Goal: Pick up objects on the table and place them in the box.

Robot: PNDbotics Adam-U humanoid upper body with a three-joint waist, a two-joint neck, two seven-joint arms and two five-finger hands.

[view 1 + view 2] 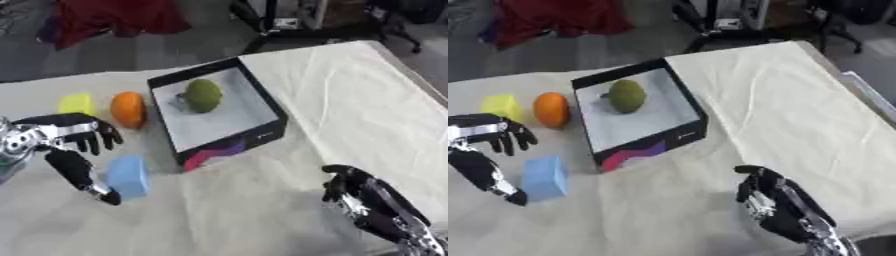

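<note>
Left eye view: main risk is my left hand at the frame's left edge. It sits spread around nothing, fingers hanging relaxed up top, thumb stretched down beside the blue block. The thumb tip looks to be touching or just beside the block's lower left corner; I can't tell which. If I close from here I'd likely shove the block sideways or tip it rather than capture it, since the fingers are above and left of it, not over it. The orange is near my fingers and round, so a stray knuckle could roll it across the cloth. The yellow block lies further up left, right behind my hand. The box at centre already holds a green fruit; its near wall stands between me and the interior, so a low carry could clip the rim.

Right eye view: my right hand shows at lower right, idle, palm turned inward, fingers loosely bent, holding nothing. It's well apart from the box, so low risk. Left hand again reads wide and empty, blue block just right of the thumb.
</note>
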